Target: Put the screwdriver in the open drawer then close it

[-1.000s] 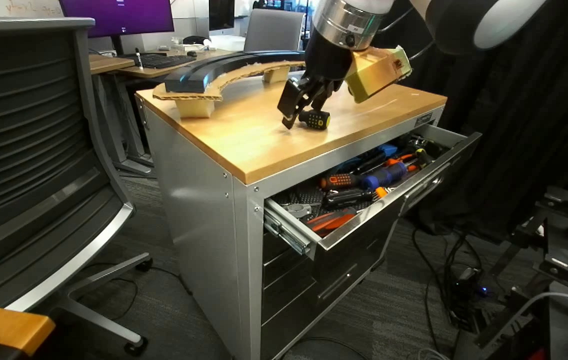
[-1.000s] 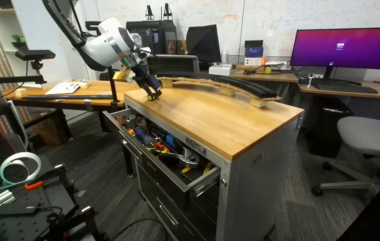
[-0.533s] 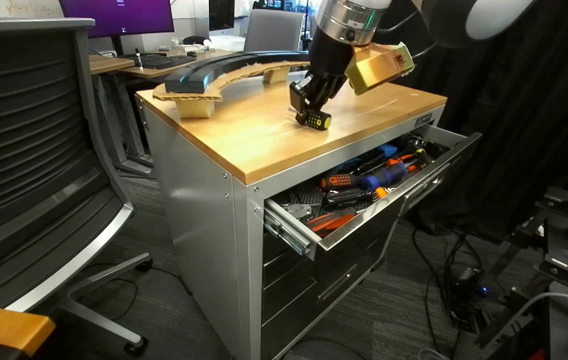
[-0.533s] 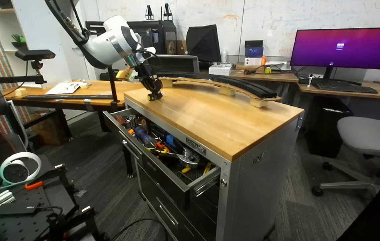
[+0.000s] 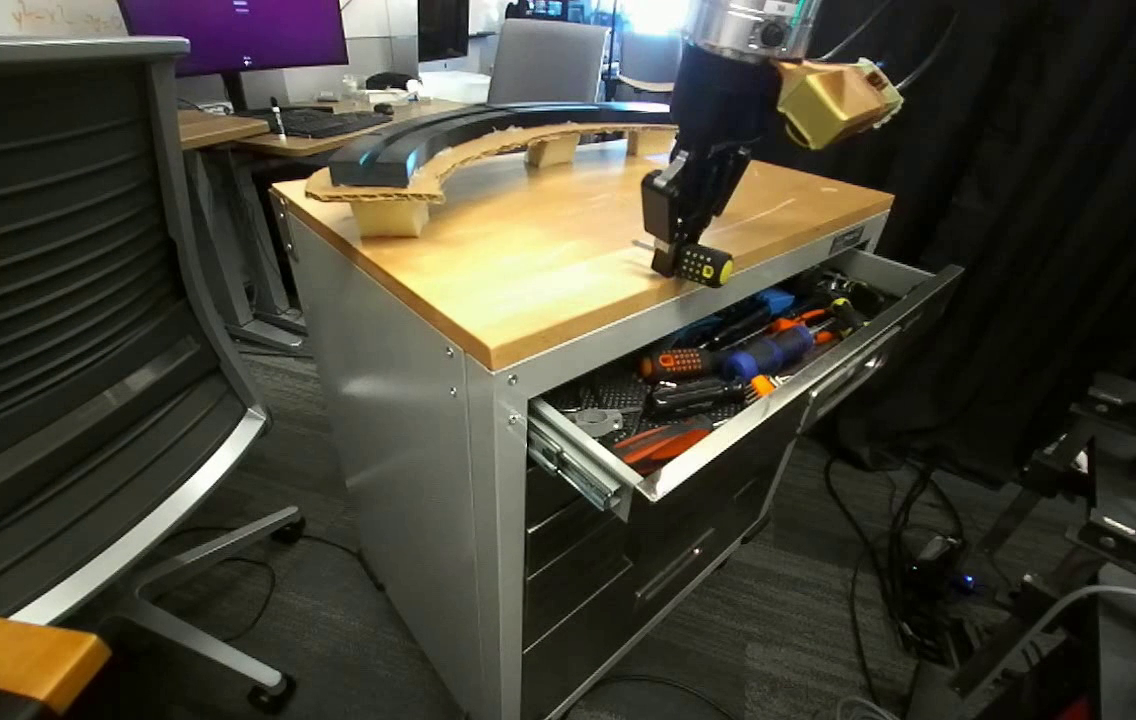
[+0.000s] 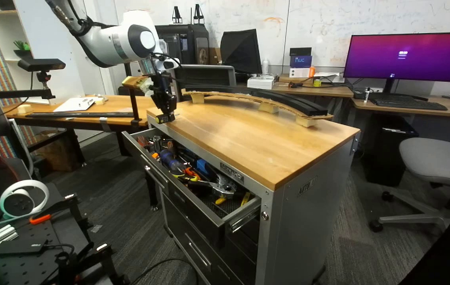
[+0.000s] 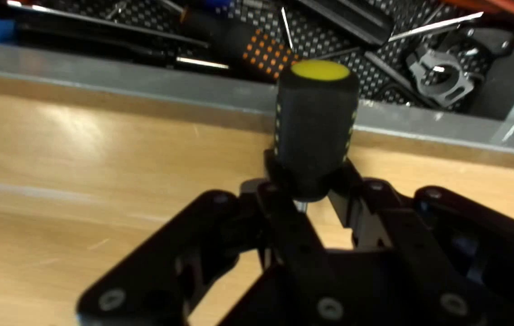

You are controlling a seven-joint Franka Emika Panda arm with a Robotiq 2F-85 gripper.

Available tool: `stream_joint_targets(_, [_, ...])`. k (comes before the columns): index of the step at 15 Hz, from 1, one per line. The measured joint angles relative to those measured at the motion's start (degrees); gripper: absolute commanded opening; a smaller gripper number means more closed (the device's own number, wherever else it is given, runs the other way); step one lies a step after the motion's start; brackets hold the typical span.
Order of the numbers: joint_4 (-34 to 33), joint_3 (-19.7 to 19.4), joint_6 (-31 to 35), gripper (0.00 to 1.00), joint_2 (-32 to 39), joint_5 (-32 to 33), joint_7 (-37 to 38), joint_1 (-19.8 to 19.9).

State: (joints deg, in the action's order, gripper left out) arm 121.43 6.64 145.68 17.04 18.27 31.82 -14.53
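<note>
The black two-fingered gripper (image 7: 310,176) has its fingers clenched around a stubby black screwdriver (image 5: 704,265), fat in the handle, speckled with rows of yellow dots and finished with a round, bright yellow end. A short length of thin metal shaft pokes out behind the fingers. The tool sits close to level, yellow end toward the front, at the front edge of the pale wooden top (image 5: 518,270) of a grey metal cabinet (image 5: 398,430); from here I can't quite tell whether it touches the wood or hangs just above. Below it, the wide, shallow grey metal drawer (image 5: 708,447) stands pulled out, an orange-dotted black handle (image 5: 678,362), a thick blue handle (image 5: 773,352) and some red-orange handles (image 5: 663,443) lying inside.
</note>
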Motion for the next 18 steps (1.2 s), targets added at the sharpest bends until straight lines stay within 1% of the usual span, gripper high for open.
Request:
stream_joint_targets(3, [5.7, 0.8, 0.3, 0.13, -3.4, -0.5, -0.4, -1.6])
stream_joint_targets(4, [7.1, 0.8, 1.1, 0.17, -4.1, 0.2, 0.1, -2.4])
stream_joint_targets(5, [8.3, 0.8, 2.3, 0.53, -4.4, 1.5, 1.4, -3.3])
stream_joint_targets(6, [9.1, 0.7, 3.8, 0.55, -4.5, 2.9, 3.2, -4.1])
stream_joint_targets(7, [9.7, 0.7, 5.2, 0.6, -4.5, 4.3, 5.1, -4.8])
stream_joint_targets(8, [10.0, 0.6, 6.3, 0.67, -4.5, 5.5, 6.8, -5.4])
stream_joint_targets(9, [10.2, 0.6, 7.2, 0.77, -4.5, 6.6, 8.3, -6.0])
stream_joint_targets(10, [10.2, 0.5, 7.8, 0.83, -4.5, 7.5, 9.6, -6.4])
stream_joint_targets(11, [10.2, 0.5, 8.0, 0.92, -4.5, 8.0, 10.3, -6.7])
stream_joint_targets(12, [10.3, 0.5, 8.0, 0.98, -4.5, 8.1, 10.6, -6.9])
stream_joint_targets(14, [10.8, 0.5, 6.4, 1.0, -4.6, 7.8, 10.7, -7.0])
stream_joint_targets(16, [12.4, 0.5, 2.3, 1.0, -5.2, 6.6, 10.7, -7.0])
stream_joint_targets(17, [13.4, 0.5, -0.1, 0.75, -5.6, 5.7, 10.8, -7.0])
stream_joint_targets(18, [14.6, 0.5, -2.5, 0.73, -6.1, 4.5, 11.2, -6.9])
